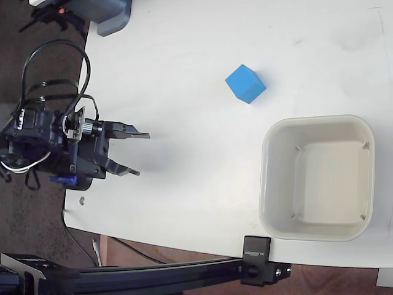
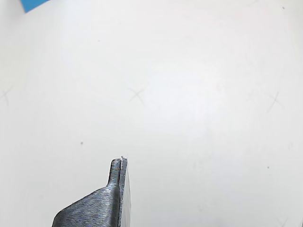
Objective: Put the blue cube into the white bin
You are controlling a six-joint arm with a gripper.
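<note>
The blue cube (image 1: 245, 83) rests on the white table, up and left of the white bin (image 1: 318, 126), with a gap between them. In the fixed view my gripper (image 1: 142, 154) hovers at the table's left side, far left of the cube, open with nothing between its fingers. The wrist view shows one dark finger (image 2: 116, 189) at the bottom and only a corner of the blue cube (image 2: 32, 4) at the top left edge. The bin holds nothing.
A grey device (image 1: 110, 15) sits at the table's top left corner. A black bracket (image 1: 258, 261) and rail run along the lower table edge. Cables loop over the arm (image 1: 52, 61) at left.
</note>
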